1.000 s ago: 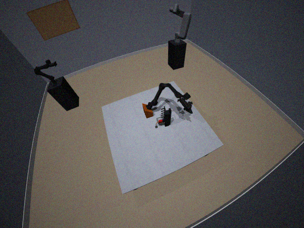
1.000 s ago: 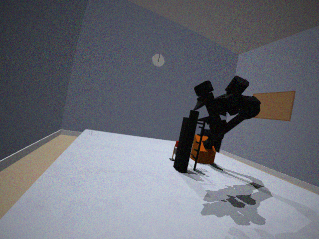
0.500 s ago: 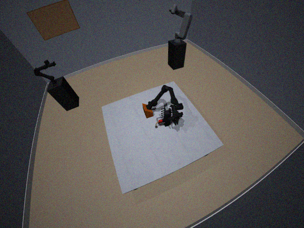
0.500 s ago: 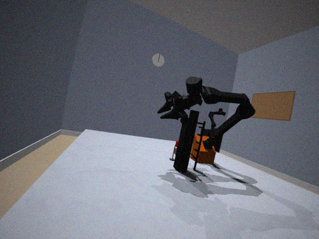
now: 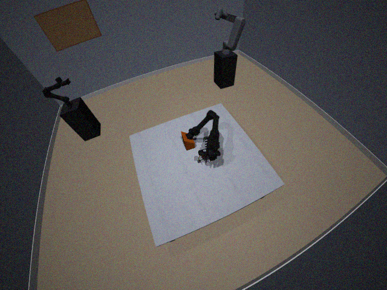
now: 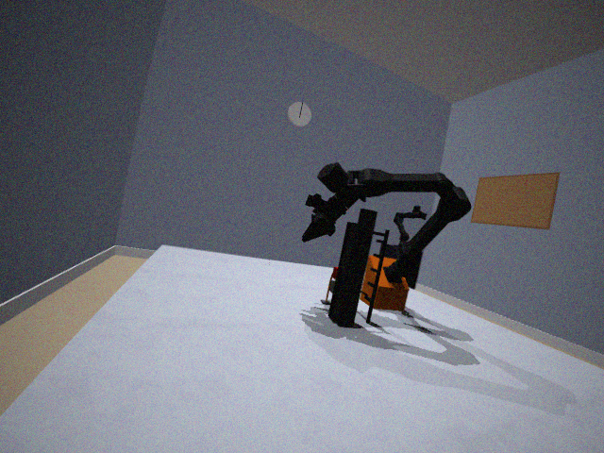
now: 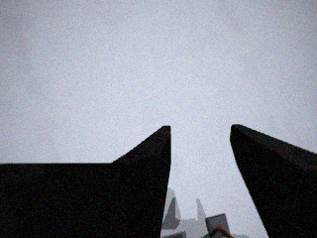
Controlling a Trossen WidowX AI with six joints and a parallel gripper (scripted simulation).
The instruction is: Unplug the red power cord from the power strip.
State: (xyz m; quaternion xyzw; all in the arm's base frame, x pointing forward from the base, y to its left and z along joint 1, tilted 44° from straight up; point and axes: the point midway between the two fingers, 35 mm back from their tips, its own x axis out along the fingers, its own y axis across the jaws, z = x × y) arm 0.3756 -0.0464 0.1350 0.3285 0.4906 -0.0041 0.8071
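Note:
The power strip (image 6: 352, 273) is a tall black upright block on the white table top in the exterior view; the arm mostly covers it in the top view. A small red part (image 6: 335, 272), which looks like the red plug, shows at the strip's left edge, mostly hidden behind it; whether it is seated cannot be told. A thin orange cord (image 6: 327, 290) (image 7: 223, 229) shows beside it. My gripper (image 6: 304, 239) (image 7: 200, 132) is partly open with nothing between its fingers, in the air above and left of the strip in the exterior view, clear of it.
A thin black rack with prongs (image 6: 376, 280) stands beside the strip. An orange block (image 5: 188, 144) (image 6: 385, 297) sits at my arm's base. The white table top (image 5: 175, 199) (image 6: 194, 370) carries them. A grey block (image 7: 216, 221) shows at the wrist view's bottom edge.

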